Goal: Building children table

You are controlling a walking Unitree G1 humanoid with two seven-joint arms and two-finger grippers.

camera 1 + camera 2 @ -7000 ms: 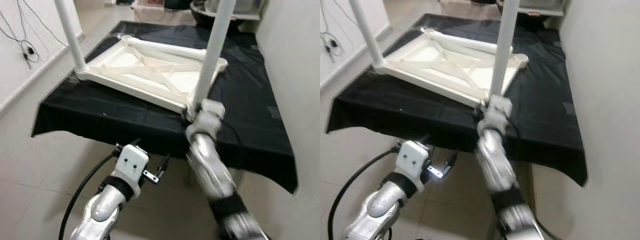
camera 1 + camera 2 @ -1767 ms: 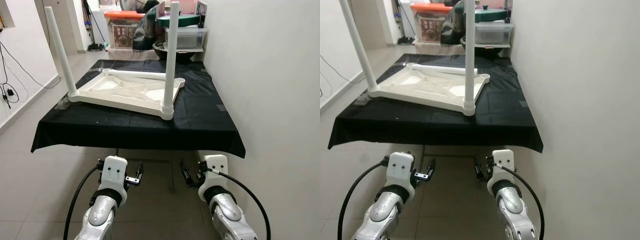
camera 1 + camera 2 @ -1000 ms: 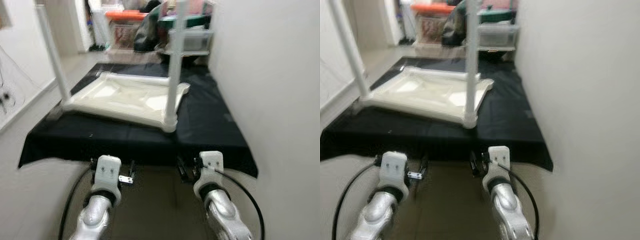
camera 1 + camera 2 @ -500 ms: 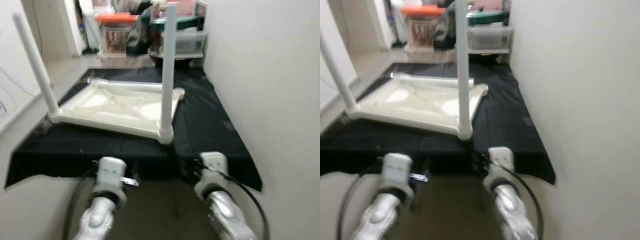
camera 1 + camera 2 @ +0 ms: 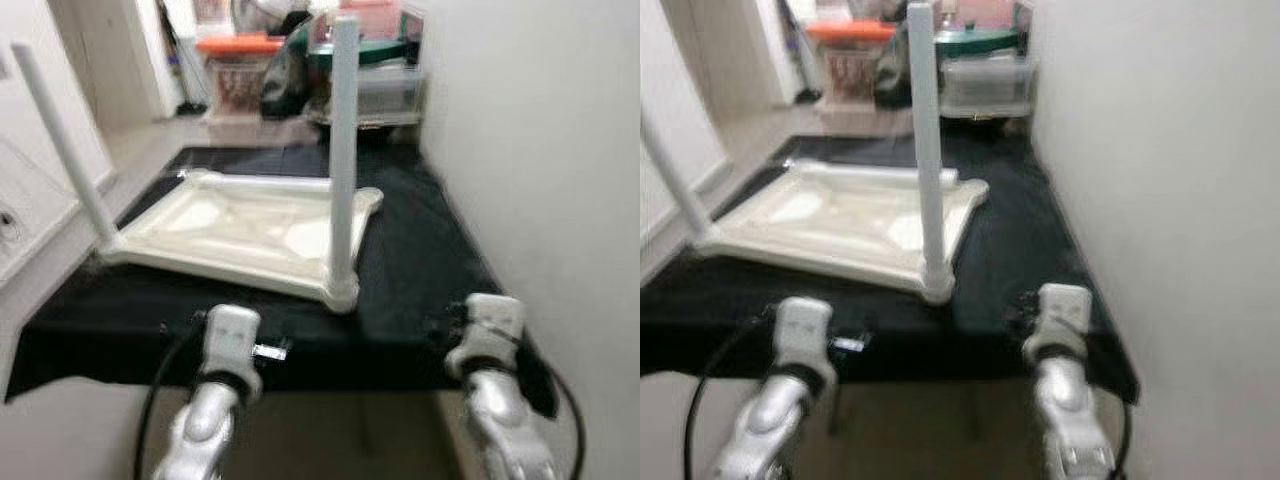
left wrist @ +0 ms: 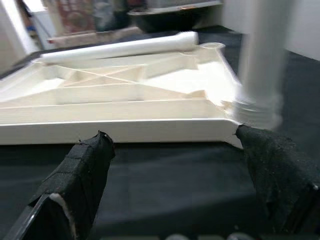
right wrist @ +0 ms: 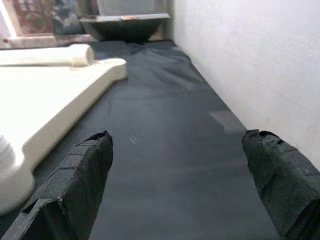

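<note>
A white children's table top [image 5: 250, 230] lies upside down on a table under a black cloth [image 5: 420, 250]. One white leg [image 5: 342, 150] stands upright in its near right corner, another leg [image 5: 60, 140] in its near left corner. A third leg [image 6: 120, 47] lies loose along the far edge. My left gripper [image 6: 171, 134] is open at the table's front edge, facing the top's near rim and the right leg's base [image 6: 255, 107]. My right gripper [image 7: 176, 134] is open over the black cloth to the right of the top's corner [image 7: 107, 67]. Neither holds anything.
A white wall [image 5: 540, 150] runs close along the table's right side. Behind the table stand an orange-lidded box [image 5: 235, 60], a clear bin [image 5: 390, 85] and a dark bowl [image 7: 125, 25]. Open floor [image 5: 60, 190] lies to the left.
The view has shifted and come nearer the table. Both grippers have come to the table's front edge, and the right arm has swung out to the right.
</note>
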